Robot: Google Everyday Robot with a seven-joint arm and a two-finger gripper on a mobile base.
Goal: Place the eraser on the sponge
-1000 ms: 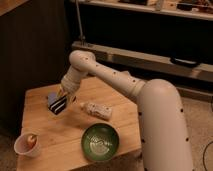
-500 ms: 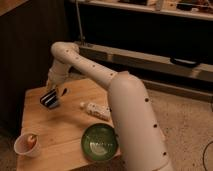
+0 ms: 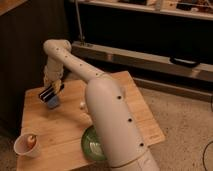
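My gripper (image 3: 52, 88) hangs over the far left part of the wooden table (image 3: 65, 130). It is shut on the eraser (image 3: 46, 93), a black flat block with a pale stripe, held tilted. Just below and to the right of the eraser lies the sponge (image 3: 53, 102), a small blue-grey pad on the table. The eraser's lower end is close over the sponge; I cannot tell whether they touch. My white arm (image 3: 107, 115) stretches from the bottom centre up to the gripper and hides part of the table.
A green bowl (image 3: 89, 146) sits at the table's near edge, half hidden by the arm. A white cup (image 3: 27, 145) with something orange inside stands at the near left corner. A small cream-white bottle (image 3: 82, 105) peeks out beside the arm. A dark wall rises behind.
The arm has swung left and further back over the table, carrying the eraser with it. The gripper now hangs right above the sponge, lower than before.
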